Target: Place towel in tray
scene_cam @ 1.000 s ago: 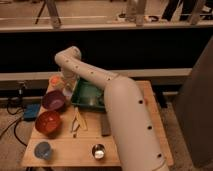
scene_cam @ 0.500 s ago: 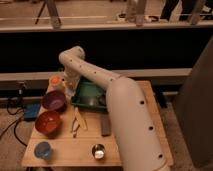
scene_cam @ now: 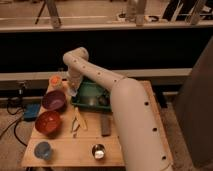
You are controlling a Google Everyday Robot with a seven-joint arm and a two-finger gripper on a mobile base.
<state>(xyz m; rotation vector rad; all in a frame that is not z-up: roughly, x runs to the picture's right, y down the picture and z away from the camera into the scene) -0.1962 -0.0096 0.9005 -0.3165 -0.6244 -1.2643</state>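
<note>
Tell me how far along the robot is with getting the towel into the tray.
Looks nearly done, though not confirmed. The tool sits at the left rim of the dark-green tray, next to the purple bowl. A pale bit shows at the tool, possibly the towel, but I cannot be sure. Something dark lies inside the tray, unclear what. Left to do: release over the tray if not yet done, then pull the arm clear.

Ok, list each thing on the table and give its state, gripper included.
Gripper: low at the tray's left edge.
Tray: flat on the table, arm partly over it.
Purple bowl: upright.
Red bowl: upright.
Blue cup: upright.
Can: upright.
Dark bar: lying flat.
</note>
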